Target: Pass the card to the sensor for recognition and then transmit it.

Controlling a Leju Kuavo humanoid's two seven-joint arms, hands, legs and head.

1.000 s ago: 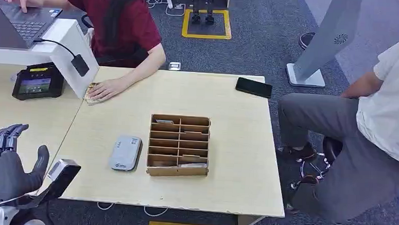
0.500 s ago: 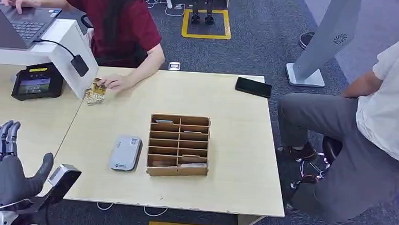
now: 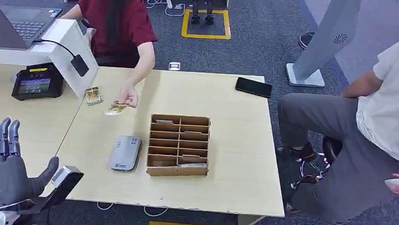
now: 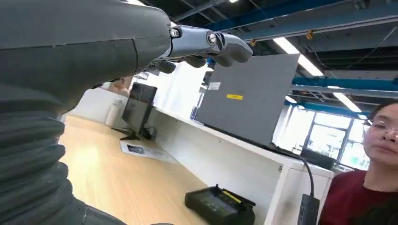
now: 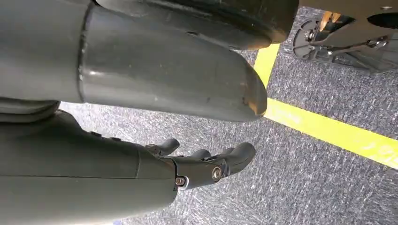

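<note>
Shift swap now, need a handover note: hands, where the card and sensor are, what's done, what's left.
Left hand: raised at the table's near left corner, fingers spread, holding nothing.
Right hand: hanging at the robot's side above the floor, fingers loosely extended, holding nothing.
Card: in the hand of the person in red, held out over the table. A small card stack lies beside the white stand.
Sensor: grey unit flat on the table, left of the cardboard sorter.
Done: nothing by the robot.
Left: take the card, present it to the sensor, pass it on.
</note>
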